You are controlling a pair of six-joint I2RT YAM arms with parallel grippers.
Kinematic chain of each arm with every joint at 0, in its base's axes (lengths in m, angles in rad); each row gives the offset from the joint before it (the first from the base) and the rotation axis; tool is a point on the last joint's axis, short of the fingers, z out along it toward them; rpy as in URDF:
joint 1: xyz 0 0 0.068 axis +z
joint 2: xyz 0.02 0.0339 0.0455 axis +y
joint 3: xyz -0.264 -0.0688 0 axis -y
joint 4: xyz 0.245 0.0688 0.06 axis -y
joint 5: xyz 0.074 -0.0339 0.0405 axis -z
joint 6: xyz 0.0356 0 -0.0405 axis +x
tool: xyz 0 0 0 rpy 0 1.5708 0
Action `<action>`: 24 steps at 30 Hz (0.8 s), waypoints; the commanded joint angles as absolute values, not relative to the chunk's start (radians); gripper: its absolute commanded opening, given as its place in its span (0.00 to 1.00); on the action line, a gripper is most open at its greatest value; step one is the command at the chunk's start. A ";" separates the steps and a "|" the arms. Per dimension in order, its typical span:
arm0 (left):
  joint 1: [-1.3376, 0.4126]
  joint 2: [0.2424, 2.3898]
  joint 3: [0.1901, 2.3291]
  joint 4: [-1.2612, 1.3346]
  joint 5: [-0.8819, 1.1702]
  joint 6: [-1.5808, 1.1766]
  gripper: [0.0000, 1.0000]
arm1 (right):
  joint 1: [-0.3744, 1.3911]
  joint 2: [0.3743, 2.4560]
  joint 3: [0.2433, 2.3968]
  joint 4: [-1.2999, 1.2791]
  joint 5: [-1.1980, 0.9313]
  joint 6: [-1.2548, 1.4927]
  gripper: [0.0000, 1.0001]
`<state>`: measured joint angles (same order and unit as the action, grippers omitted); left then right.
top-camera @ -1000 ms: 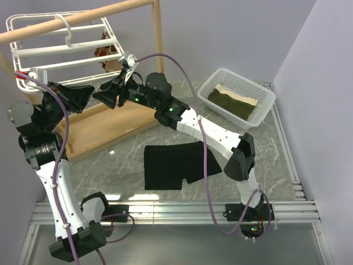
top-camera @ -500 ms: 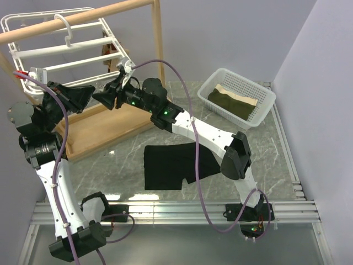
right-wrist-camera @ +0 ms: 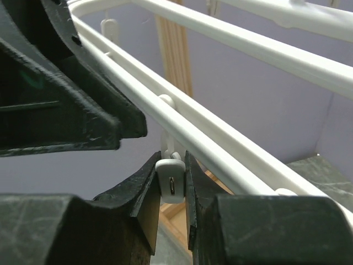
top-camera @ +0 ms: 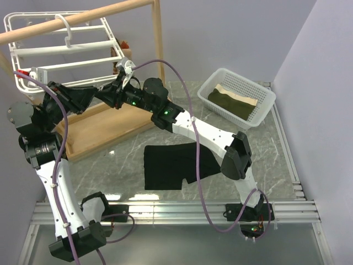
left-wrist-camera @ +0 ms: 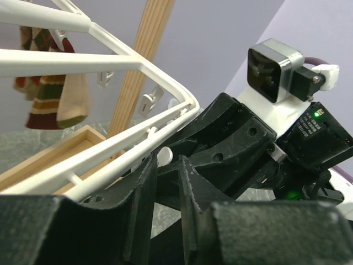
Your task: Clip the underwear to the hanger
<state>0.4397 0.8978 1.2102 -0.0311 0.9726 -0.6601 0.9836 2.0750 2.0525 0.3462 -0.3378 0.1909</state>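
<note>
Marble table (top-camera: 276, 165), underwear (top-camera: 168, 165) flat, right pincer (right-wrist-camera: 172, 168) pinching clip (right-wrist-camera: 171, 186) at hanger (right-wrist-camera: 220, 141) edge, left pincer (left-wrist-camera: 168, 165) narrow, hold unclear

no readable text, labels or numbers

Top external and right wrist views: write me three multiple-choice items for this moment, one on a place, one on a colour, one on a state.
1. Where is the underwear?
A) in the basket
B) flat on the table
C) clipped to the hanger

2. What colour is the basket?
A) white
B) blue
C) red

3. What is the right gripper doing?
A) hanging open over the table
B) holding the underwear
C) closed on a clip of the hanger

Answers:
1 B, the black cloth lies spread on the table, below both arms.
2 A, its mesh walls are white.
3 C, the right wrist view shows its fingers pressing a small white clip.
</note>
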 commanded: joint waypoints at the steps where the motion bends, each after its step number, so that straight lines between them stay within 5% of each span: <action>1: 0.440 0.862 1.232 -0.061 0.959 -0.658 0.28 | 0.980 2.003 2.068 0.327 -0.408 0.172 0.00; 24: 0.436 0.853 1.239 -0.094 0.851 -0.647 0.19 | 1.011 2.048 2.217 0.135 -0.531 0.160 0.00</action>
